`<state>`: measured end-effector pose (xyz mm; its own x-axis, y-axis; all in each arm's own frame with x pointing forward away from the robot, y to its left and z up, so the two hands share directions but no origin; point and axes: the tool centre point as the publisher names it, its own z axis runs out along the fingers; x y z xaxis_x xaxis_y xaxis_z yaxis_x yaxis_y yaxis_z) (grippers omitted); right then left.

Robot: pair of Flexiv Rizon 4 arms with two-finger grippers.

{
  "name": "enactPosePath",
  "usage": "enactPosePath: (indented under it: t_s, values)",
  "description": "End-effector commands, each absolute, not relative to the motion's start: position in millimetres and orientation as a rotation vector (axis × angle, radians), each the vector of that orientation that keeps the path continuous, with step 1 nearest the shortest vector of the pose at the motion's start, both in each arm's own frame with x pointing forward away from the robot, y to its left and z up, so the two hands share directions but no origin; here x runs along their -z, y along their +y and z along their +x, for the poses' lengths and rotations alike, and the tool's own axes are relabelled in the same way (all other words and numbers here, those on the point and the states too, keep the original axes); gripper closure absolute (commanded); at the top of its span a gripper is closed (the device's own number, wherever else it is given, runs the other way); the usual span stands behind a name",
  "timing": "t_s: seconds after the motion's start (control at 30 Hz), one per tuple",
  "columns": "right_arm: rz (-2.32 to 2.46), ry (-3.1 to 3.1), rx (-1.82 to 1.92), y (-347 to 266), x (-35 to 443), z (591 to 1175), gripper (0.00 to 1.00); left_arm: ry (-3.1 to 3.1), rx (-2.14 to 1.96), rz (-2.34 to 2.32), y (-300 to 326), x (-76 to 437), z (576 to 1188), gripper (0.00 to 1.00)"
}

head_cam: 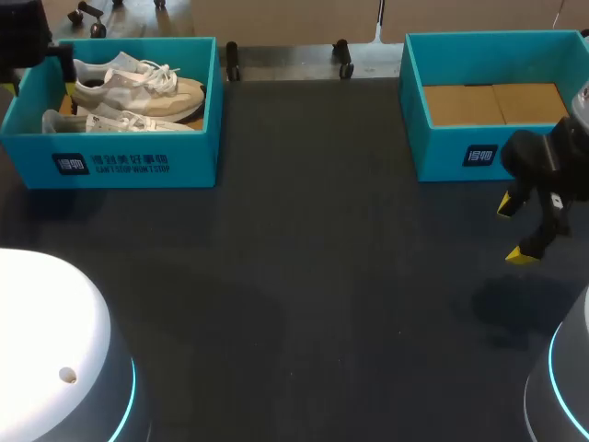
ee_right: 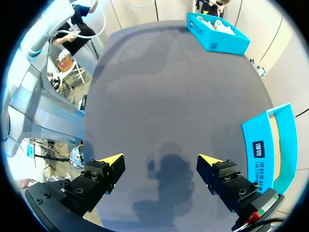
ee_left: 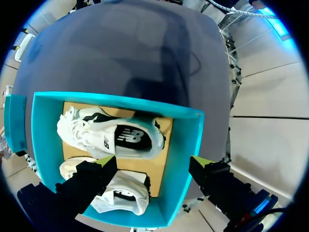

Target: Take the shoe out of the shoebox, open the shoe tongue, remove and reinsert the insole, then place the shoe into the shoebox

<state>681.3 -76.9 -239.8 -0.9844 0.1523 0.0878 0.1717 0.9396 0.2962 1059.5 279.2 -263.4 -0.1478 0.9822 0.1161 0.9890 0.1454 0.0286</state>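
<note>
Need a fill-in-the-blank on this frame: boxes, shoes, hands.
1. The left box holds ___ shoes.
2. The right box holds ___ shoes.
3. The right hand hangs over the table, fingers ___.
4. The left hand, above the left box, grips ___.
Missing: two; no; open; nothing.

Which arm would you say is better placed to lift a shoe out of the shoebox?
Left, probably: the left claw hangs open right above the shoebox holding the shoes, while the right claw hovers over the table beside the other box.
</note>
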Motion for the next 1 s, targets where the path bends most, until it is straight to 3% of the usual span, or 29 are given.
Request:
enactPosePath:
  t_s: [0.03,1.0]
  values:
    - [-0.254,-3.033,0.468,-77,240,681,0.0,-2.333,0.178,-2.015,279,264,1055,0.0]
    - [-0.254,-3.033,0.468,-77,240,681,0.0,-2.246,0.09,-2.111,292,315,1057,0.0]
